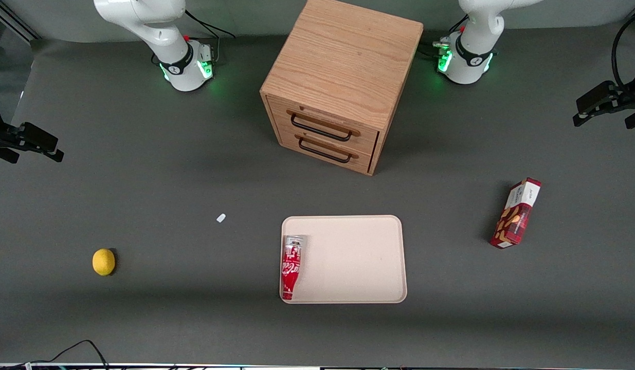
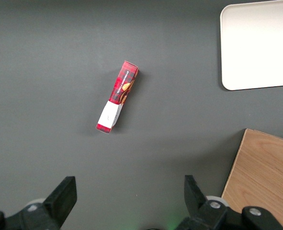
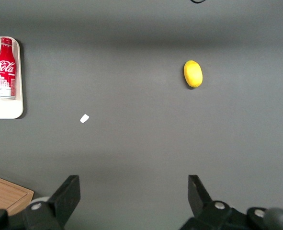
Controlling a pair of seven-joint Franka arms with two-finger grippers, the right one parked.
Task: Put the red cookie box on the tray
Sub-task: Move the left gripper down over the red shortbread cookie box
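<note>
Hand (image 2: 127, 201) hangs high above the counter (image 1: 142, 180), fingers (image 2: 64, 194) spread wide and carrying nothing, with the red cookie box (image 2: 117, 102) lying flat on the dark surface below it, apart from both fingers. So this looks like the very start: the approach, nothing gripped yet. That box (image 1: 516, 214) sits toward the working arm's end of the counter, well apart from the tray (image 1: 348, 259), and at a slant. Next move, as I read it, calls for a descent over the box, a wrist turn so the fingers straddle its narrow sides, then a squeeze and a carry across to the tray's bare part. Head count: one cookie box, one tray, one red soda bottle (image 1: 291, 266) lying inside the tray along its rim, one lemon (image 1: 103, 261), one two-drawer wooden cabinet (image 1: 338, 82), one small white scrap (image 1: 221, 218).
</note>
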